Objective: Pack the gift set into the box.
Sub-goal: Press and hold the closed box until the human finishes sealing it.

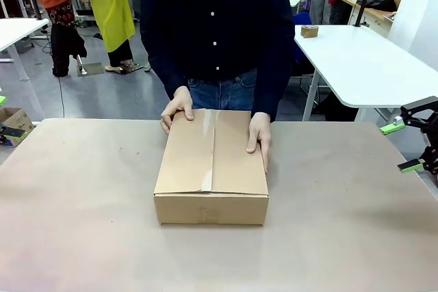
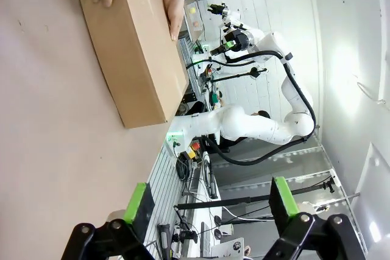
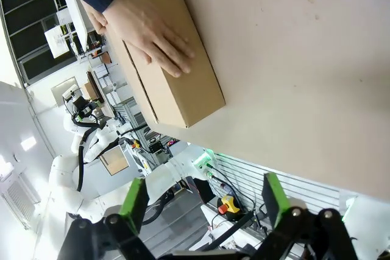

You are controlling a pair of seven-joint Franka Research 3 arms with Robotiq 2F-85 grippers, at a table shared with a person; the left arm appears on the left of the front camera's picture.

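Brown corrugated cardboard box [image 1: 211,162], rectangular, lies in the middle of the beige surface [image 1: 82,203]. Its flaps are shut under a clear tape strip [image 1: 207,143], and a person's 2 hands [image 1: 176,109] rest on its far corners. The left tool [image 2: 209,202] and the right tool [image 1: 402,147] are both spread and empty. I judge that packing is not begun: the next move calls for opening the flaps.

box [image 1: 211,167] mid-table [image 1: 82,203], person's hands [image 1: 260,138] on top

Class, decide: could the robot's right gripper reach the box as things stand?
Probably yes: bare table lies between the open right gripper and the box, though the person's hands rest on its far corners.
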